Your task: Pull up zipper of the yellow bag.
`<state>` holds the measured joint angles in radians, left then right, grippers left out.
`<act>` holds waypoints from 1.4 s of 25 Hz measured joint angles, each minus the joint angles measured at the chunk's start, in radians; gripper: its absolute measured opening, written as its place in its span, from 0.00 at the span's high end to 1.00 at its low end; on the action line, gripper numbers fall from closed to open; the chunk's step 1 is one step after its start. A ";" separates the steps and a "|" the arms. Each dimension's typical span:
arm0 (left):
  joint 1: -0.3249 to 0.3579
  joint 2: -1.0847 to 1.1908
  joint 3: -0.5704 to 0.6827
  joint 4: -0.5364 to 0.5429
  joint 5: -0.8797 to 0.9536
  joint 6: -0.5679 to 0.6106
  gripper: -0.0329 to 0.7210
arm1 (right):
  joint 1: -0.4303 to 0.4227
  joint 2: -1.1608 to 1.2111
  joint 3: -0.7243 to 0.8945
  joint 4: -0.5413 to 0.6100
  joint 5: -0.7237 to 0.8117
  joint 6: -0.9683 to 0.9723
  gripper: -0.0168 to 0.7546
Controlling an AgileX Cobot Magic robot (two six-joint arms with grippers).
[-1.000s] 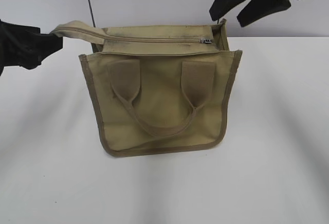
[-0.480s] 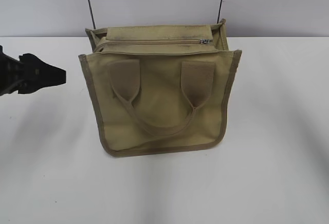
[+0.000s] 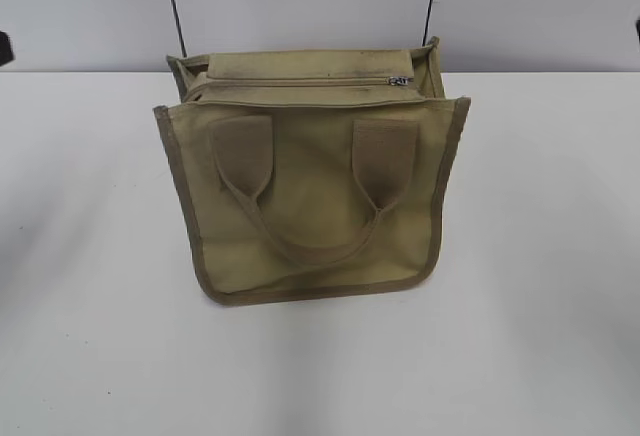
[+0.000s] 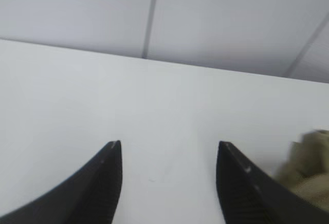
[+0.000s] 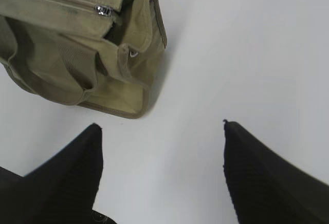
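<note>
The khaki-yellow bag (image 3: 315, 191) stands on the white table (image 3: 540, 336), its handle side facing the exterior camera. The zipper (image 3: 300, 81) runs across its top, with the small silver pull (image 3: 399, 80) at the right end. The right wrist view shows the bag's corner (image 5: 77, 44) and the pull (image 5: 103, 10) at the upper left. My right gripper (image 5: 162, 131) is open and empty over bare table, away from the bag. My left gripper (image 4: 169, 149) is open and empty over bare table, with a bit of the bag (image 4: 308, 167) at the right edge. Both grippers are almost out of the exterior view.
A pale wall (image 3: 300, 1) with two dark vertical seams stands right behind the table's far edge. White table surface surrounds the bag on all sides.
The left gripper let go of the bag's left end, which dropped back, then drew off to the left out of the exterior view. The right gripper withdrew up and out of view.
</note>
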<state>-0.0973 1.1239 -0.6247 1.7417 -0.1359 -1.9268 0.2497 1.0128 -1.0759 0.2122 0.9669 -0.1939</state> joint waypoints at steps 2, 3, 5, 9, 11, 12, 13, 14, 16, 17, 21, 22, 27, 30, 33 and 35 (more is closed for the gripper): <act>0.000 0.008 0.003 0.000 0.130 0.072 0.37 | 0.000 -0.082 0.080 0.000 -0.028 0.000 0.28; 0.000 0.021 0.008 -0.006 0.199 0.123 0.37 | 0.000 -0.120 0.116 0.000 -0.037 0.000 0.28; 0.002 0.066 0.020 -0.006 0.279 0.229 0.37 | 0.000 -0.186 0.171 0.000 -0.047 0.001 0.28; -0.018 0.090 0.053 -0.265 0.231 0.484 0.38 | 0.000 -0.277 0.246 0.000 -0.052 0.008 0.28; -0.078 0.091 0.069 -0.320 0.291 0.563 0.40 | 0.000 -0.299 0.264 0.000 -0.052 0.011 0.28; -0.109 0.096 0.073 -0.345 0.361 0.608 0.41 | 0.000 -0.309 0.267 0.000 -0.052 0.013 0.28; -0.145 0.105 0.076 -0.384 0.424 0.667 0.41 | 0.000 -0.320 0.267 0.000 -0.050 0.013 0.28; -0.163 0.111 0.078 -0.444 0.490 0.731 0.42 | 0.000 -0.332 0.268 0.000 -0.048 0.016 0.28; -0.188 0.100 0.079 -0.611 0.560 0.866 0.42 | 0.000 -0.351 0.268 0.000 -0.036 0.018 0.28; -0.203 0.084 0.079 -0.728 0.573 0.953 0.42 | 0.000 -0.362 0.268 0.000 -0.026 0.019 0.28; -0.291 -0.049 0.079 -1.146 0.614 1.279 0.42 | 0.000 -0.431 0.268 -0.001 0.024 0.020 0.28; -0.313 -0.097 0.079 -1.214 0.641 1.338 0.42 | 0.000 -0.451 0.268 -0.001 0.037 0.020 0.28; -0.413 -0.394 0.080 -1.509 0.885 1.524 0.42 | 0.000 -0.563 0.268 -0.007 0.143 0.020 0.28; -0.432 -0.555 0.078 -1.645 1.042 1.613 0.40 | 0.000 -0.626 0.268 -0.022 0.201 0.021 0.28; -0.433 -0.715 0.073 -1.736 1.155 1.679 0.34 | 0.000 -0.691 0.270 -0.054 0.241 0.041 0.28; -0.433 -0.810 0.069 -1.766 1.223 1.690 0.32 | 0.000 -0.735 0.270 -0.074 0.247 0.050 0.28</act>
<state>-0.5305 0.3139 -0.5555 -0.0241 1.0871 -0.2372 0.2497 0.2778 -0.8062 0.1385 1.2136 -0.1443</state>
